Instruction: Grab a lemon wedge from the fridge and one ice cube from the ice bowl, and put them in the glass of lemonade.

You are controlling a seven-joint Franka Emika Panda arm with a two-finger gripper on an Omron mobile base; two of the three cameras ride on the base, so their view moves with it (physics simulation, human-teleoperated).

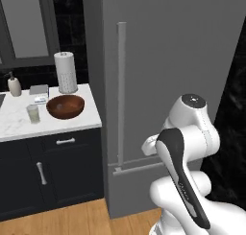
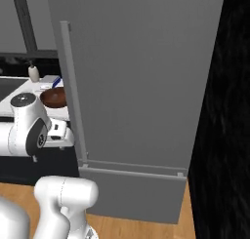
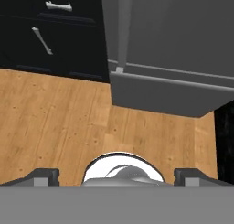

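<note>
1. Fridge (image 1: 168, 61) is closed, so the lemon wedge is somewhere behind that door and can't be seen. Step in hand, as I read it: get onto the bar handle (image 1: 121, 95) and open the door.
2. Gripper (image 3: 117, 175) is released, jaws spread wide, nothing held. Hand view has it aimed at the wood floor (image 3: 55, 122), with the fridge's lower drawer (image 3: 164, 93) at 2 o'clock.
3. To do it well: raise and level the wrist, straddle the bar mid-height with one finger each side, close fully before pulling, then pull along the door's arc.
4. In the left base view, handle is around 10 o'clock from the arm's wrist, near but apart.
5. Ice bowl (image 1: 65, 107) and glass of lemonade (image 1: 33, 113) sit on the counter (image 1: 19, 126) at 9 o'clock, glass just beside the bowl. Ice cube too small to make out.
</note>
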